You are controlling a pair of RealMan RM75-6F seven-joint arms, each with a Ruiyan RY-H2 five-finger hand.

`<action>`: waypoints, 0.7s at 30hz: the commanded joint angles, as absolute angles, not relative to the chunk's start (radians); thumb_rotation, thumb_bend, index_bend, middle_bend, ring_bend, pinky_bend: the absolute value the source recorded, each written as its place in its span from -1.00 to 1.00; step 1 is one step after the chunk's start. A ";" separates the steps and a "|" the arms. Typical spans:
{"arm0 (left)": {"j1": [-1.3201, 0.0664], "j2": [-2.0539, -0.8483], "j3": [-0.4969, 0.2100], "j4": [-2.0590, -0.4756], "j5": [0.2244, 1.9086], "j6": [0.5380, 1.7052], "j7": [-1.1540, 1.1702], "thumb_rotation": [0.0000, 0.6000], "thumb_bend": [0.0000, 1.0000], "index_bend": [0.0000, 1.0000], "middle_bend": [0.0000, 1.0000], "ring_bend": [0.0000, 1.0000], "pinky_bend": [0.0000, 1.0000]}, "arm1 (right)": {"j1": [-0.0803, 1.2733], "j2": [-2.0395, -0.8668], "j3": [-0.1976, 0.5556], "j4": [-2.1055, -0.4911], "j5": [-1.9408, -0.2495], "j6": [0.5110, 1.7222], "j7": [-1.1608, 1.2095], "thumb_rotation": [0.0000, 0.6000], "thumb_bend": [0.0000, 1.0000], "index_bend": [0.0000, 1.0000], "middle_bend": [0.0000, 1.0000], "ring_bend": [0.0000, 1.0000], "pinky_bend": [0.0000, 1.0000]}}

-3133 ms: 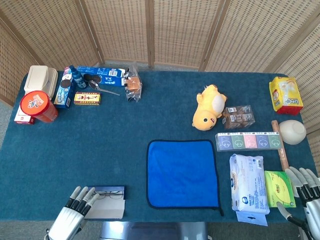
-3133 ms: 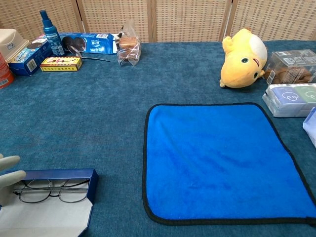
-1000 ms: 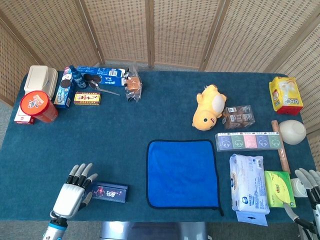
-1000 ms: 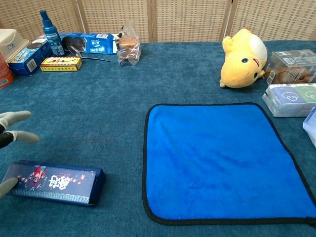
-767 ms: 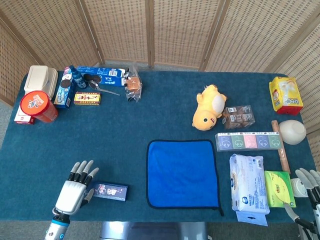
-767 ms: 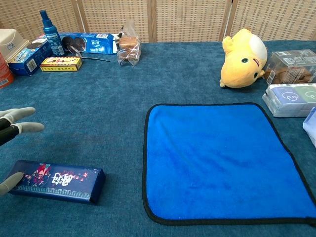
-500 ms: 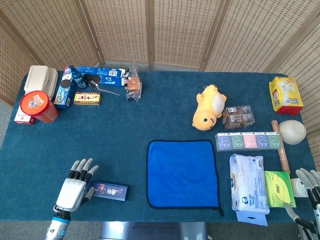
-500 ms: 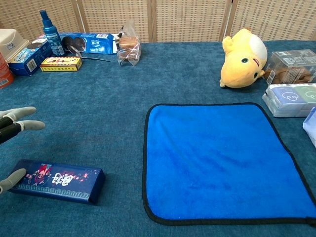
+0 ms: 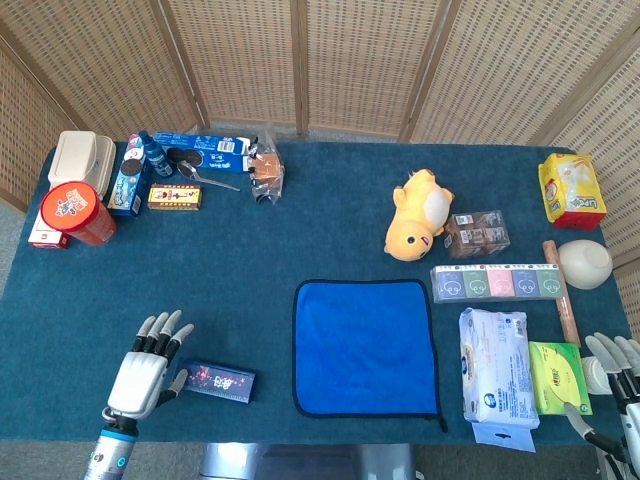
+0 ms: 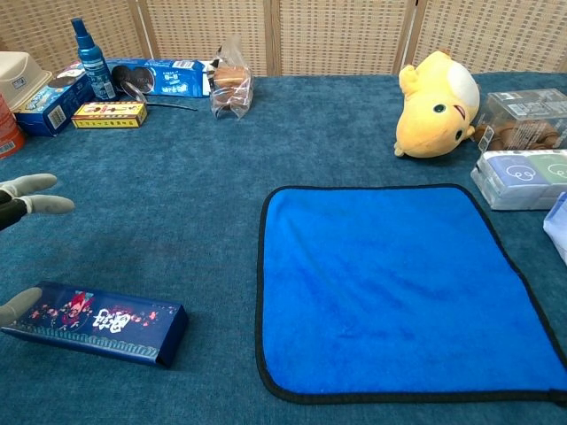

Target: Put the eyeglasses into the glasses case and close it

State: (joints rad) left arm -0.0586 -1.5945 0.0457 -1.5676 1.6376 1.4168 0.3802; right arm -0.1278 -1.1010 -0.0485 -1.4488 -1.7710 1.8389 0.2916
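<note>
The dark blue glasses case lies shut on the carpeted table near the front left, its printed lid facing up. The eyeglasses are hidden, out of sight inside it. My left hand hovers at the case's left end with its fingers spread, and its thumb tip is at the case's left end. It grips nothing. My right hand hovers over the front right corner of the table, fingers apart and empty.
A blue cloth lies right of the case. A yellow plush toy, tissue packs and boxes fill the right side. Snack boxes, a bottle and a red tub stand at the back left.
The case, open with the glasses showing three seconds ago, is now shut. Over the last second my left hand drew slightly back and left from the case.
</note>
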 commanded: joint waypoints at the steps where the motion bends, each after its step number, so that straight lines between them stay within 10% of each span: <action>1: -0.058 -1.561 0.064 -1.603 1.638 1.412 0.354 0.97 -0.33 -0.72 -1.00 -1.00 -0.95 | -0.126 -1.099 -0.047 -1.453 -1.769 1.835 0.288 1.00 -0.44 -0.87 -0.81 -1.00 -0.81; 21: -0.161 -1.362 0.122 -1.840 1.487 1.154 0.561 0.41 -0.35 -0.68 -1.00 -1.00 -1.00 | -0.123 -1.086 -0.034 -1.490 -1.748 1.823 0.261 1.00 -0.44 -0.87 -0.81 -1.00 -0.81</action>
